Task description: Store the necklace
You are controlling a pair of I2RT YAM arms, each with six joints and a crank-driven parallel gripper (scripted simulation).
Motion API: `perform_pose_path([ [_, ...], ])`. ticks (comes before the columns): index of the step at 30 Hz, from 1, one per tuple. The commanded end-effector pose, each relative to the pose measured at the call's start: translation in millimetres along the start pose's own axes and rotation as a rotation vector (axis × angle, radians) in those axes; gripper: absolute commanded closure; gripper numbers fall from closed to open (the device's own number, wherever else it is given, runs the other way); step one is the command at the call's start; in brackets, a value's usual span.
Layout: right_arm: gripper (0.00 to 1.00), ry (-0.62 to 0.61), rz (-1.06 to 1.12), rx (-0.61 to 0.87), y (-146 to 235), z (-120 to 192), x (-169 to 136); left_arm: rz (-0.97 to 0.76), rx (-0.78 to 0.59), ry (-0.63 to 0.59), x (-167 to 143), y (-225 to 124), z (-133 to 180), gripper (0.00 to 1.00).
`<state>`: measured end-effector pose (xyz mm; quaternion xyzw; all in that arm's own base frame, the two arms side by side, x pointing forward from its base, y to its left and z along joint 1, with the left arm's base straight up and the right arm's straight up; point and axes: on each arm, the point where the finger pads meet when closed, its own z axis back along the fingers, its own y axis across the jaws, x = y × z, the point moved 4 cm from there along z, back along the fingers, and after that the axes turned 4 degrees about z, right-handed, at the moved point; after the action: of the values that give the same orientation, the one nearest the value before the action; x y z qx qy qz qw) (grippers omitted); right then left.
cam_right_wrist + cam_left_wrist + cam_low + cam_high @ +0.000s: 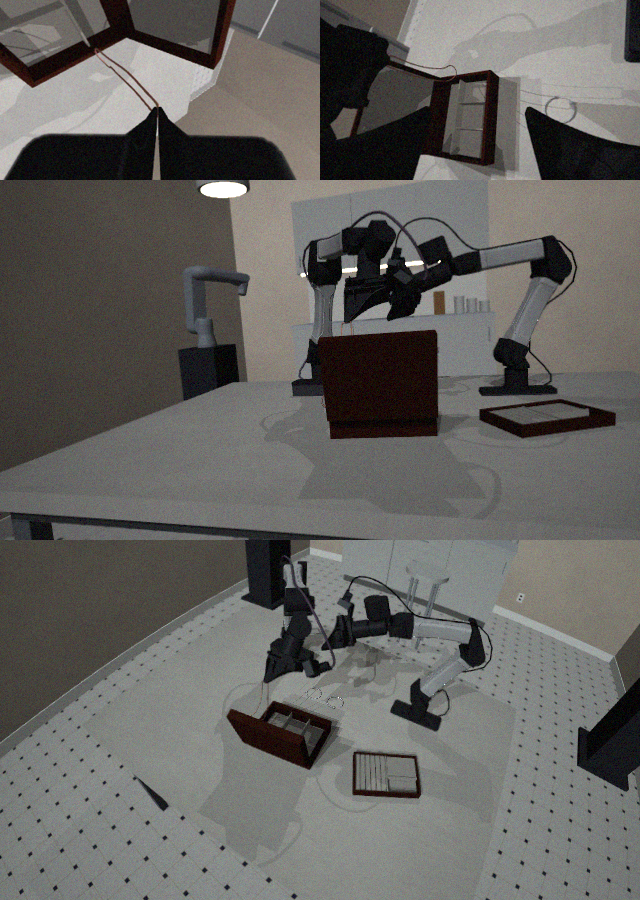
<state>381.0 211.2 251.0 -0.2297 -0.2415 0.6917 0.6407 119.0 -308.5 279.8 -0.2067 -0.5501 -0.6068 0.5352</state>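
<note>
The necklace (pixel 268 690) (pixel 352 329) (pixel 127 73) (pixel 420 66) is a thin copper-coloured double strand. My right gripper (pixel 266 680) (pixel 346 321) (pixel 157 109) is shut on it. The strand's loop end reaches the near short wall of the dark red jewelry box (pixel 492 116) (pixel 59 66) (pixel 382 429). The long compartment (pixel 450 120) lies along the hinge side, beside three small compartments. A bangle (pixel 546 109) (pixel 343 702) lies on the table; the top view shows another ring beside it. My left gripper (pixel 477 108) is open above the box.
The open lid (pixel 267 737) (pixel 377 380) stands up at the hinge side and hides the box interior in the exterior view. A lift-out tray (pixel 418 780) (pixel 570 426) lies apart from the box. My two arms are close together above the box area.
</note>
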Motion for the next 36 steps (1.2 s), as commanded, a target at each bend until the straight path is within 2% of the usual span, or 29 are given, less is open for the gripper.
perform_pose_path([
  [1,1.0,-0.006,-0.005,-0.093,-22,10,9,0.035,0.028,-0.01,2,11,16,0.0],
  [6,1.0,-0.017,0.021,-0.123,-26,13,24,0.093,0.047,-0.01,-9,18,29,0.0],
  [17,1.0,-0.042,0.077,-0.187,-33,21,56,0.292,0.219,-0.079,-11,55,73,0.0],
  [20,1.0,-0.046,0.079,-0.194,-34,23,57,0.309,0.23,-0.076,-13,57,74,0.0],
  [34,1.0,-0.069,0.113,-0.245,-36,21,82,0.525,0.446,-0.22,-11,87,139,0.0],
  [36,1.0,-0.069,0.113,-0.245,-36,21,82,0.525,0.446,-0.22,-11,87,139,0.0],
])
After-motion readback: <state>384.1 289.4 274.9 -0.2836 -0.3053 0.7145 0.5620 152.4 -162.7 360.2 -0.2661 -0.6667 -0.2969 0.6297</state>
